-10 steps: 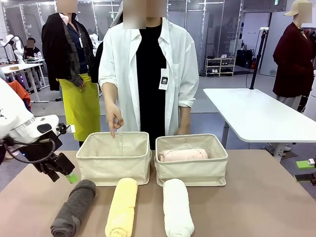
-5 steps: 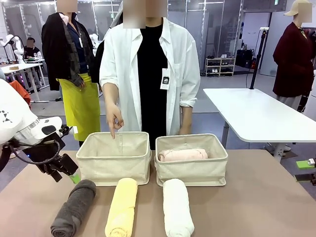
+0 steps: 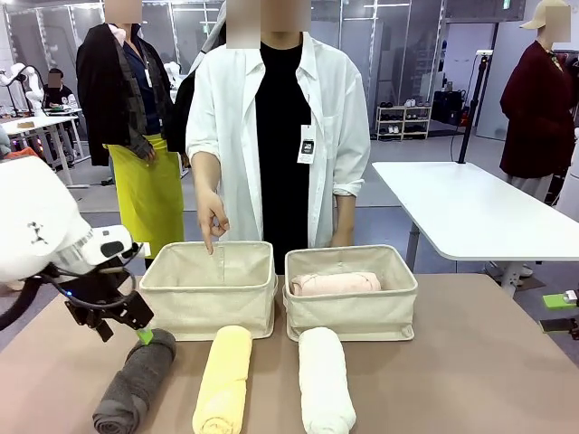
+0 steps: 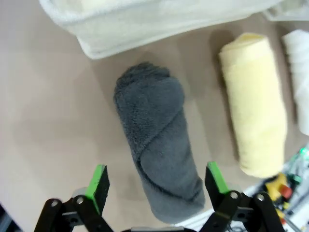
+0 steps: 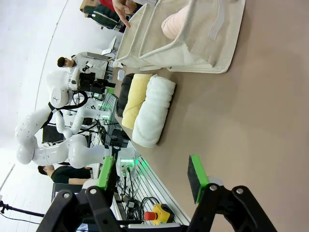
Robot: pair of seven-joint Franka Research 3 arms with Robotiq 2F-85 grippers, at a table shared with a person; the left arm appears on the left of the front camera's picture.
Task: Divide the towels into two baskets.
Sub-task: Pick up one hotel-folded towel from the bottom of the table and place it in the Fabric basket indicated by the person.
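Left wrist view: the left gripper (image 4: pixel 157 181), jaws spread wide and empty, hangs over the lower end of the dark grey towel (image 4: pixel 154 140), which lies at frame centre below the left basket (image 4: pixel 145 24). It would do best to shift toward the roll's middle before descending and squeezing across it. The right gripper (image 5: pixel 152 181) is parted and empty.

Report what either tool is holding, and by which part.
Nothing is held. The left tool hangs open above the dark grey towel; the right tool is open and empty.
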